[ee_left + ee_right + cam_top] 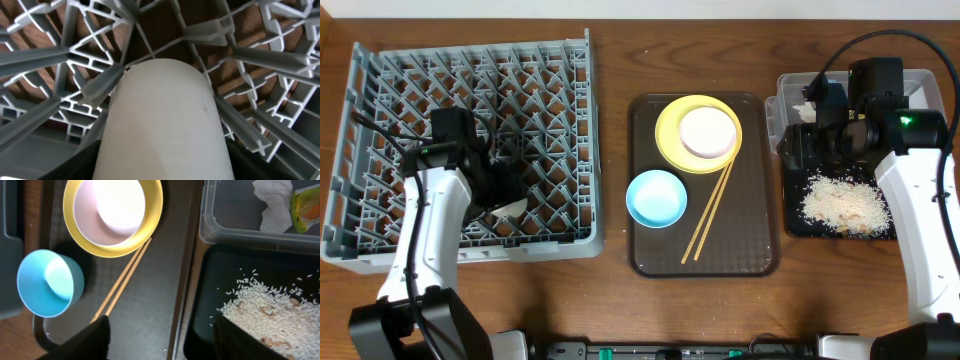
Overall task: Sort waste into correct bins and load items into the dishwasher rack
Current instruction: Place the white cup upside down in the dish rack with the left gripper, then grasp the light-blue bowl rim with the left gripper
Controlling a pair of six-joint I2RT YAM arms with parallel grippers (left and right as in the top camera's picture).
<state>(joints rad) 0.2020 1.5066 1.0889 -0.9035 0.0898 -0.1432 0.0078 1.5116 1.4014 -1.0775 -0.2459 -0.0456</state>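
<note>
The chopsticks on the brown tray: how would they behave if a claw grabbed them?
Probably stiff and light: the chopsticks look like thin wooden sticks. They lie flat on the tray, so pinching them seems fiddly. As two loose sticks side by side, they may roll or separate.

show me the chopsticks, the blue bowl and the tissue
chopsticks (710, 212), overhead view, middle of the pair
light blue bowl (656, 198), overhead view, its inside bottom
tissue (275, 202), right wrist view, centre of the crumpled wad
</note>
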